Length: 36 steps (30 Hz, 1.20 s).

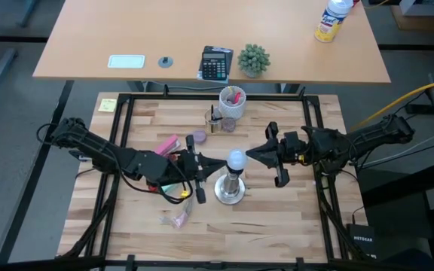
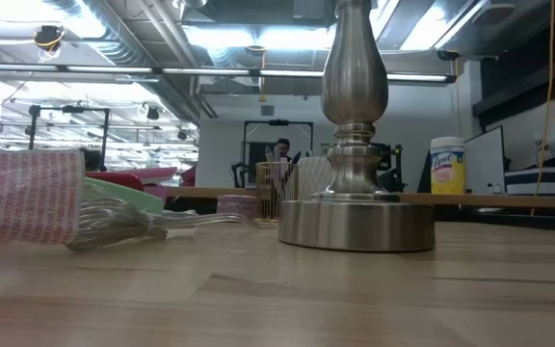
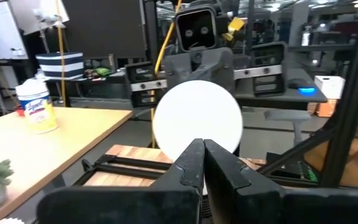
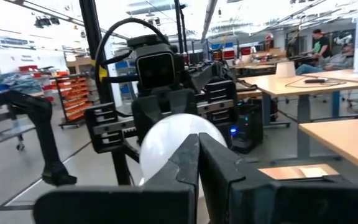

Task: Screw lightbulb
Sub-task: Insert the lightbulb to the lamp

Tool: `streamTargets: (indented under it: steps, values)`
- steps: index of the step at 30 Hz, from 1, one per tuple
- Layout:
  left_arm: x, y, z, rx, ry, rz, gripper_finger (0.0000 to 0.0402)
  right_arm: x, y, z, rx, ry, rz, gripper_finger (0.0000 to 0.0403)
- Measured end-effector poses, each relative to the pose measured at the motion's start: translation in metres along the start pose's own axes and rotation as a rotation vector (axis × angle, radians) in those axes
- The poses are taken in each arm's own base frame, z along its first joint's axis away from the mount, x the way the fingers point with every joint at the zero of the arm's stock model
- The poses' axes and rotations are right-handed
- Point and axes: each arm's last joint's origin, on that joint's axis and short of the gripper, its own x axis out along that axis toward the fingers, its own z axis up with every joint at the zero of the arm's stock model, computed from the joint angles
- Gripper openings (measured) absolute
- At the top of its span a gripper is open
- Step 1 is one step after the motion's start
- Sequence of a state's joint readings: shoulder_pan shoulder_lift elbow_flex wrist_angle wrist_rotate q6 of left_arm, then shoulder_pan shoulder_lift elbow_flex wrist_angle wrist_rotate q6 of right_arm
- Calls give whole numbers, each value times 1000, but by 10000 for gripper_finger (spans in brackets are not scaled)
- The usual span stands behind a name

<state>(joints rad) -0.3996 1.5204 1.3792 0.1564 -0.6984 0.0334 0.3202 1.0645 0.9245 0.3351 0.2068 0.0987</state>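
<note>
The lightbulb already sits on top of the metal socket stand. It looks in place, but I cannot tell if it is screwed tight, so some turning may be left.

The left gripper is just beside the stand on one side. The right gripper is just beside it on the other side. Both have their 2 fingers pressed together and hold nothing.

The stand is on a light wooden table. Near the stand lie a pink wrapper and a white cup of pens. Past the table is a big workshop with bright ceiling lights.
</note>
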Motion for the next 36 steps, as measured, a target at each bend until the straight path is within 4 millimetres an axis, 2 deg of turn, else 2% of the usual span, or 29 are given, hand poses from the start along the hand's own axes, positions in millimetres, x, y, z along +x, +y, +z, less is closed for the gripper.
streamTargets:
  steps: [5, 12, 21, 24, 28, 33, 36]
  values:
    - [0, 1, 0, 4, 5, 25, 3, 0, 1, 0, 8, 3, 44, 14]
    - [0, 6, -1, 33, 17, 183, 3, 0, 3, 0, 14, 8, 105, 14]
    - [-12, 9, 14, 38, -35, 184, 3, -6, 4, 11, -16, -63, 128, 14]
    - [-16, 3, 19, 60, -68, 148, 3, -9, 3, 16, -56, -97, 109, 14]
    - [-20, -5, 21, 83, -96, 17, 3, -12, -1, 19, -85, -112, -11, 14]
    - [-20, -11, 18, 92, -97, -132, 3, -8, -3, 14, -112, -84, -102, 14]
    - [-16, -12, 12, 115, -71, -158, 3, -3, -3, 9, -118, -63, -107, 14]
